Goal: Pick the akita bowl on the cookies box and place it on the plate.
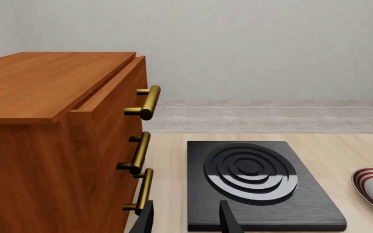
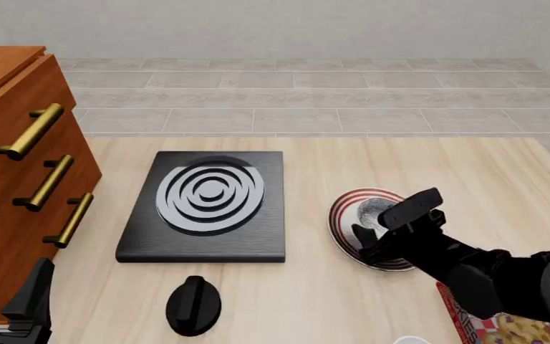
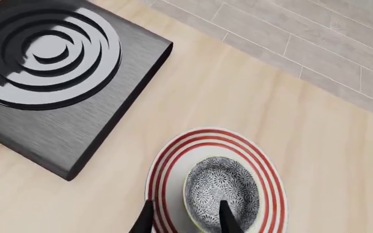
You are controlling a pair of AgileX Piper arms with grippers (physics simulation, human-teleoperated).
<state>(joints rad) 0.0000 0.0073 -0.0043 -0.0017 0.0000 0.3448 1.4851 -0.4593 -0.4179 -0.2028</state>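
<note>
A pale wood counter (image 2: pixel 351 287) stretches out before a tiled floor and a grey wall. On it I count one plate (image 3: pixel 167 170), one bowl (image 3: pixel 222 187), one black burner (image 2: pixel 203 208), one black knob (image 2: pixel 194 304) and one red cookie box (image 2: pixel 504 326) at the near right corner. The bowl sits on the plate, right of the burner. My right end effector (image 3: pixel 185 218) straddles the bowl's near rim, fingers spread, one inside and one outside. My left end effector (image 1: pixel 186 218) hangs released beside a wooden cabinet (image 2: pixel 8 193) with three brass handles.
</note>
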